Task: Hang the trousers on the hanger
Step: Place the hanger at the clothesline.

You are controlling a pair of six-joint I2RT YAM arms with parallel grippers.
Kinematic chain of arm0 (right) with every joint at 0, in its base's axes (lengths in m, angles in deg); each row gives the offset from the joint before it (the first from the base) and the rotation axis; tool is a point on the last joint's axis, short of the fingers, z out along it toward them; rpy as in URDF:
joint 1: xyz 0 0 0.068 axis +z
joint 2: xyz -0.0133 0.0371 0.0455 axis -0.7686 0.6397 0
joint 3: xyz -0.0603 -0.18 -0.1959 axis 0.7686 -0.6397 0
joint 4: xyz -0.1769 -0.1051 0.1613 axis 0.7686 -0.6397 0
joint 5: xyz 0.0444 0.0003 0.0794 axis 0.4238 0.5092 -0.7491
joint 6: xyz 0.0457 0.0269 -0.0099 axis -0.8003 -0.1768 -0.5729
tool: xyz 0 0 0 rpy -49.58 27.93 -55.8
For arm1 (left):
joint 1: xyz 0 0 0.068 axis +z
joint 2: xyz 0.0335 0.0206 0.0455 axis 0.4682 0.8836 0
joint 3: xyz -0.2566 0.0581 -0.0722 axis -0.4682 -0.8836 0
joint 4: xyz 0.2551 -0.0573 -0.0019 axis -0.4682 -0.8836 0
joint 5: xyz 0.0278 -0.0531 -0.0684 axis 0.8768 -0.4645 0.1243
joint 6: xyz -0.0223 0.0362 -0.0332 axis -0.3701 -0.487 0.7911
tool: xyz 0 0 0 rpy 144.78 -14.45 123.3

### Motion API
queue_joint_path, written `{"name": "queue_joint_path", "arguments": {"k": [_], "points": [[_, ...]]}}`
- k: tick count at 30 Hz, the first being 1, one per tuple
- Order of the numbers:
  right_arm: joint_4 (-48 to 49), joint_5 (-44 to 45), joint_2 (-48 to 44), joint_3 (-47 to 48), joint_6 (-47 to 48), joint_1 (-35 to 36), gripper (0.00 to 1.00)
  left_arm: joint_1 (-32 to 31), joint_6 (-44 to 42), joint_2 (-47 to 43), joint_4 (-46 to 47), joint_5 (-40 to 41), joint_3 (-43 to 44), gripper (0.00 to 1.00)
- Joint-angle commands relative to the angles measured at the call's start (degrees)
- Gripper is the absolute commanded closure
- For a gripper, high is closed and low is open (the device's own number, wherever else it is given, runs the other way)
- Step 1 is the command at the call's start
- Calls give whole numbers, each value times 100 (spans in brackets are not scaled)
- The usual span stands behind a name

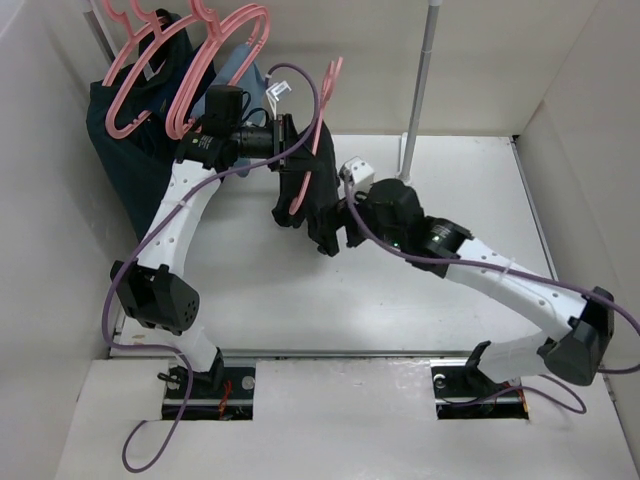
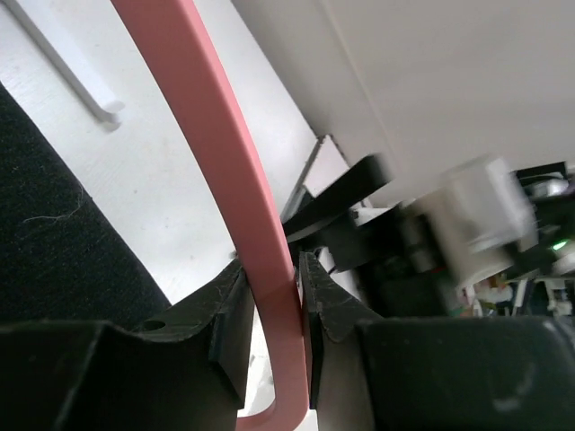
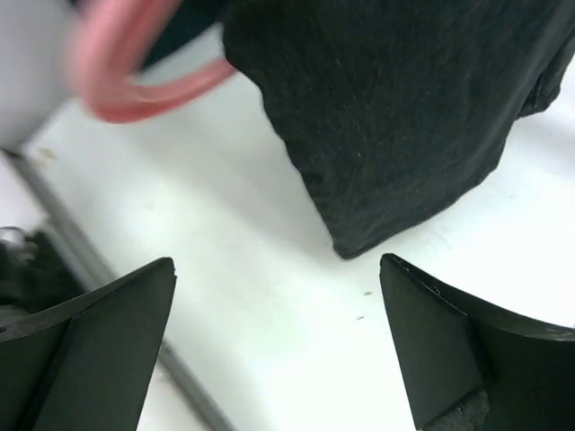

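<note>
The left gripper [image 2: 269, 283] is clamped on the hanger [image 2: 216, 135]; in its wrist view both jaws press the sides of the pink bar just above a rounded corner. The right gripper [image 3: 277, 265] is spread wide with nothing between its fingers [image 3: 108, 332], which hang over bare white table [image 3: 269, 341].

In the top view the hanger [image 1: 318, 125] is held above the far middle of the table, edge-on, slanting from about 1 o'clock down to 7 o'clock. The trousers [image 1: 320, 215] hang in a bunched black mass from its lower part and reach down toward the tabletop. In the right wrist view a folded black corner of the trousers [image 3: 395, 126] sits at 12 to 1 o'clock from the open fingers, with a blurred pink curve of the hanger [image 3: 117, 81] at 10 o'clock. I cannot tell whether that corner touches the table. In the left wrist view the black cloth [image 2: 54, 233] fills the 9 o'clock side, just beside the gripped bar.

The right arm's wrist [image 1: 400, 215] lies at 3 o'clock from the trousers, close beside them. At 10 to 11 o'clock hang spare pink hangers [image 1: 150, 60], with a dark teal garment [image 1: 120, 140] under them and a light blue garment [image 1: 238, 70] just beside. A white pole [image 1: 420, 70] stands at 1 o'clock.
</note>
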Motion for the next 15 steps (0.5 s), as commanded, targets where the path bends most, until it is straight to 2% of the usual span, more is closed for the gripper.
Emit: {"name": "queue_joint_path", "arguments": {"k": [1, 3, 7, 9, 12, 13, 14, 15], "points": [[1317, 868, 148, -138, 778, 97, 0, 17, 331, -318, 1293, -564, 357, 100], [1467, 1307, 350, 80, 831, 97, 0, 17, 384, -318, 1399, -634, 357, 100], [1775, 1581, 1060, 529, 892, 97, 0, 87, 384, -423, 1591, -573, 191, 100], [1775, 1869, 1334, 749, 823, 97, 0, 148, 831, -423, 2055, -739, -54, 100], [1828, 2334, 1721, 1136, 752, 97, 21, 149, 1139, -537, 2418, -871, -258, 100], [1828, 2424, 1774, 1319, 752, 97, 34, 149, 1140, -537, 2488, -872, -328, 100], [1906, 2511, 1827, 1391, 752, 97, 58, 149, 1140, -590, 2489, -872, -328, 100], [1977, 2582, 1906, 1470, 752, 97, 69, 149, 1140, -590, 2489, -872, -381, 100]]}}
